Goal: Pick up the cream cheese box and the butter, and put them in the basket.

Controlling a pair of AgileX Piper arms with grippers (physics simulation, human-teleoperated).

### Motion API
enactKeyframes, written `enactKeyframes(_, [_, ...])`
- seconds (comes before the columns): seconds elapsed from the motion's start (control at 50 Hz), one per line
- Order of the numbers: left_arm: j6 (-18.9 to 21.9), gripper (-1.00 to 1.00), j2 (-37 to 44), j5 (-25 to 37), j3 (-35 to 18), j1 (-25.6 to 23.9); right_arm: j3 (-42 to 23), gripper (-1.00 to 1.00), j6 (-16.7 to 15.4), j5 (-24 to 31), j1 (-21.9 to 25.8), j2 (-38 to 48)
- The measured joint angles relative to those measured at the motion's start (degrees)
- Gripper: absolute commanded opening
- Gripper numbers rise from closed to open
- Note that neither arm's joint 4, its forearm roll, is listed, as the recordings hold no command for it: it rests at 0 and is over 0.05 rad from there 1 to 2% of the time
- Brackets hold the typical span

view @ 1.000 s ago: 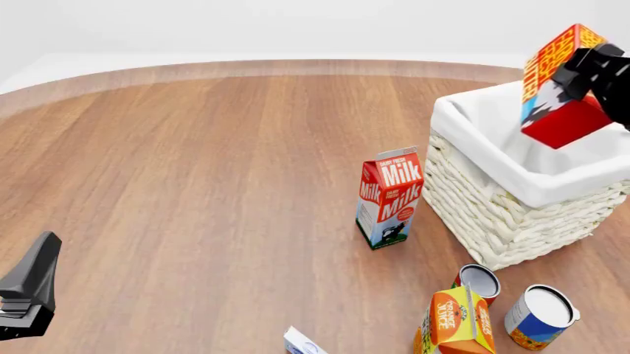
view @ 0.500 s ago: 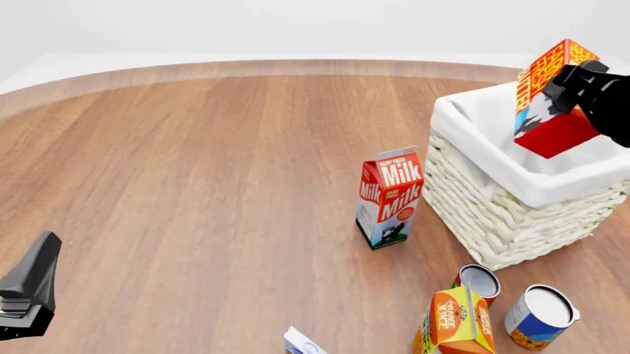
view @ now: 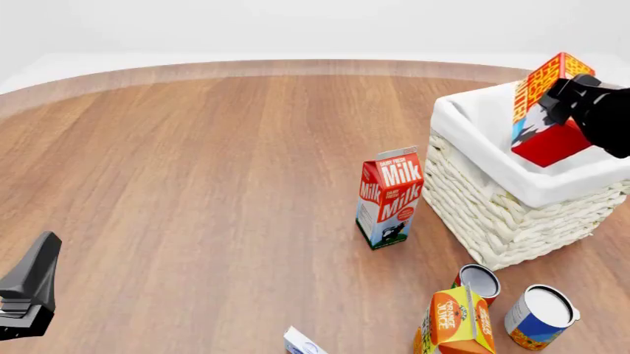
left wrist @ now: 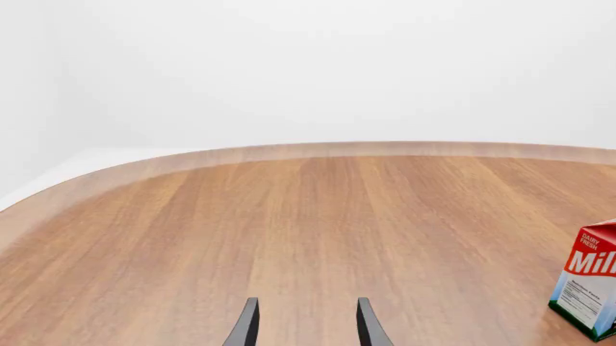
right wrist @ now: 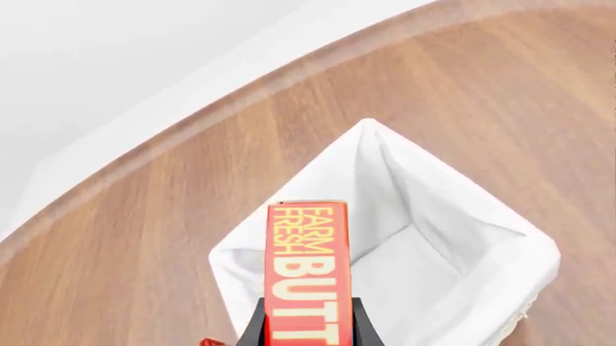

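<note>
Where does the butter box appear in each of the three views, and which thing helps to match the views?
Front view: the butter is at the far right, tilted, held by the right gripper over the basket.
Right wrist view: the butter is at bottom centre between the fingers, with the basket beyond it.
Left wrist view: not in it.
Shared landmark: the basket, in the front and right wrist views.

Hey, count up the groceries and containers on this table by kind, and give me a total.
Cartons: 2, the milk carton and the orange juice carton
Cans: 2
Boxes: 2, the butter and the cream cheese box
Baskets: 1
Total: 7
</note>
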Motion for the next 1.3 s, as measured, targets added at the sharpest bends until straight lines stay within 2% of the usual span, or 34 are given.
enactKeyframes(0.42, [0.0, 1.0, 0.0, 0.0, 0.0, 0.0, -0.3, -1.0, 0.1, -0.9, -0.5, 1.1])
enactKeyframes(0.44, [0.0, 1.0, 0.0, 0.0, 0.0, 0.0, -0.3, 1.0, 0.1, -0.9, -0.5, 1.2])
enactKeyframes(1.08, [0.0, 1.0, 0.0, 0.0, 0.0, 0.0, -1.8, 1.0, 0.5, 0.3, -0.5, -1.5])
enactKeyframes(1.3, [0.0, 1.0, 0.0, 0.0, 0.0, 0.0, -2.9, 1.0, -0.3, 4.1, 2.7, -5.4])
